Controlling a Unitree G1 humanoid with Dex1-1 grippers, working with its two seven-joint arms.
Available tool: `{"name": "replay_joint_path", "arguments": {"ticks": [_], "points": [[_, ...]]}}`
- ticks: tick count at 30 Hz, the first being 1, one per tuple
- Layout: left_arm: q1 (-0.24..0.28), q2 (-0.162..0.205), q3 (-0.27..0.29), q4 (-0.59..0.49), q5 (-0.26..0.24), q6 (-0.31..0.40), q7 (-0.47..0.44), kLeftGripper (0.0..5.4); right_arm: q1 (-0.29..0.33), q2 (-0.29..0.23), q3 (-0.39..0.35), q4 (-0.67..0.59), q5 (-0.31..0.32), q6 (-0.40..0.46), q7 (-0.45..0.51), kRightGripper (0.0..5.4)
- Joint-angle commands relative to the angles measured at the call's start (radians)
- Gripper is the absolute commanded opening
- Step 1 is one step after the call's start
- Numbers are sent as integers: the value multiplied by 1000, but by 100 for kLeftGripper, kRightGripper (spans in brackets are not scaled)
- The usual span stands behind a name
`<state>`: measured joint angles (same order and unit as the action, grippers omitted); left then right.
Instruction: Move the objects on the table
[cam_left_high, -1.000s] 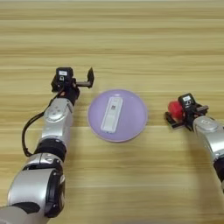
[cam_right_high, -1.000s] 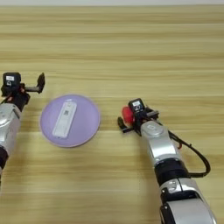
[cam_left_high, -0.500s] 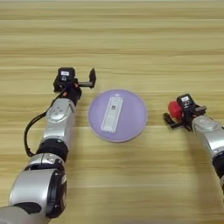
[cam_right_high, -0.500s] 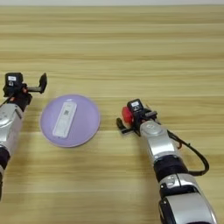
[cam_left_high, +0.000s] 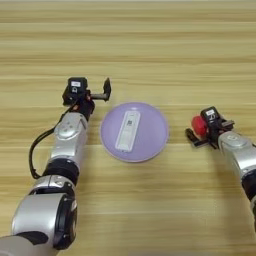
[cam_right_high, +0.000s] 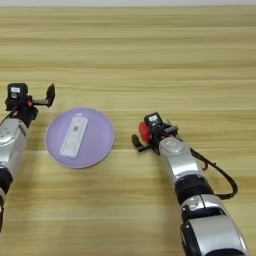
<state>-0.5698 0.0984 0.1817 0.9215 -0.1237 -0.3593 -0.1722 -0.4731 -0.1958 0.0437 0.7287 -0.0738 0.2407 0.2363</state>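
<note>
The round lilac plate (cam_left_high: 152, 142) lies at the middle of the table (cam_left_high: 150, 45), and the flat white remote-like bar (cam_left_high: 128, 131) rests on it. My right gripper (cam_left_high: 202, 130) is to the right of the plate, low over the wood, open beside the small red cube (cam_left_high: 198, 125). My left gripper (cam_left_high: 92, 93) stands open just beyond the plate's upper left rim, with nothing between its fingers. The short blue stick is out of view.
Bare wood stretches across the far half of the table and along the near edge. A black cable (cam_right_high: 220, 175) loops beside my right forearm.
</note>
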Motion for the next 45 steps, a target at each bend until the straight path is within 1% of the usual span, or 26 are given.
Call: {"name": "replay_joint_path", "arguments": {"ticks": [1, 3, 6, 11, 19, 28, 32, 35, 40, 45], "points": [[-12, -1, -5, -3, 4, 3, 8, 537, -24, -2, -10, 32, 6, -18, -5, 540], [-12, -1, -5, -1, 4, 3, 9, 537, -28, -1, -11, 40, 7, -24, -7, 540], [-14, -1, -5, 2, 4, 4, 9, 540, -32, 0, -12, 48, 8, -28, -6, 500], [-17, -2, -5, 7, 4, 3, 10, 540, -37, -1, -11, 63, 7, -40, -4, 462], [-20, -3, -6, 15, 5, 1, 12, 540, -37, -3, -13, 69, 9, -59, -1, 383], [-23, -5, -7, 24, 7, -1, 15, 540, -35, -4, -22, 66, 15, -78, -4, 382], [-22, -6, -8, 24, 7, -2, 16, 540, -25, 5, -33, 20, 39, -117, 10, 382], [-22, -7, -9, 24, 9, -2, 19, 540, -2, 21, -27, -54, 56, -164, 33, 382], [-21, -10, -12, 23, 10, -2, 23, 540, 33, 49, -8, -147, 69, -191, 62, 382], [-21, -11, -14, 24, 11, -1, 26, 540, 49, 96, 44, -181, 59, -205, 85, 381]]}}
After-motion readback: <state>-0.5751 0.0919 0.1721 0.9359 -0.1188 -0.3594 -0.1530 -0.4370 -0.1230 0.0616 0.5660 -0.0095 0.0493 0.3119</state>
